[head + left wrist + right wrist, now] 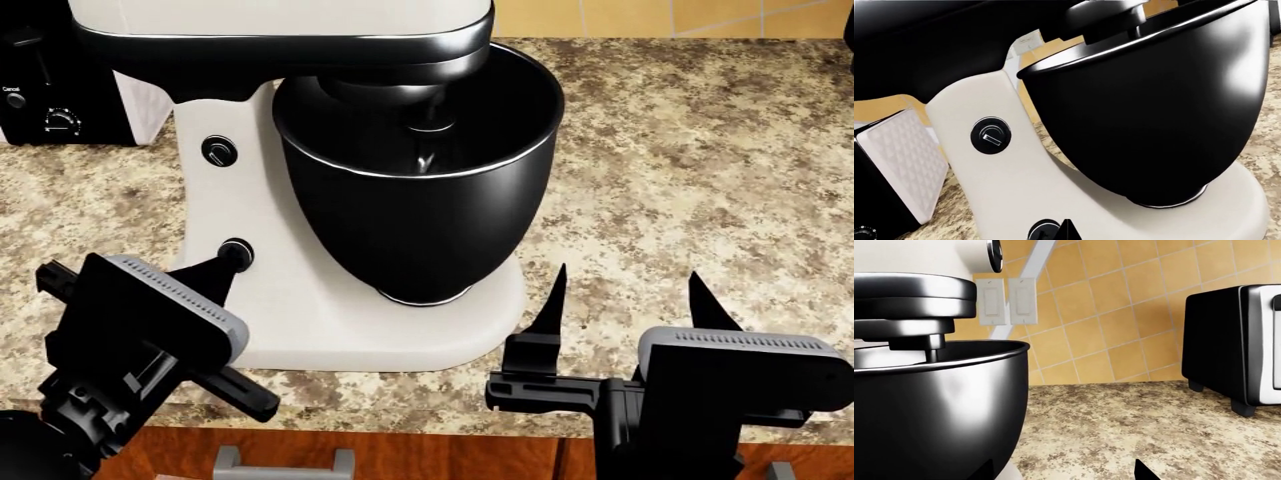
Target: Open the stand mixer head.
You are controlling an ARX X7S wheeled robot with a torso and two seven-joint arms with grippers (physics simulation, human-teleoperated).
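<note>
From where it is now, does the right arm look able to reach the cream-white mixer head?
Probably yes. The right tool stands open beside the glossy black bowl, with bare speckled counter around it. The cream-white rounded mixer head is higher, so the arm must rise past the bowl's rim.

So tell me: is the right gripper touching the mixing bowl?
No: in the head view the right gripper hangs open over the counter, clear of the mixing bowl.

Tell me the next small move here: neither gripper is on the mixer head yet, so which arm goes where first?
Probably raise the left gripper toward the stand mixer head. The head lies down over the black bowl, closed, and the left gripper sits low by the lower knob on the base column, well under the head. The right gripper stands open, farther off, over the counter.
</note>
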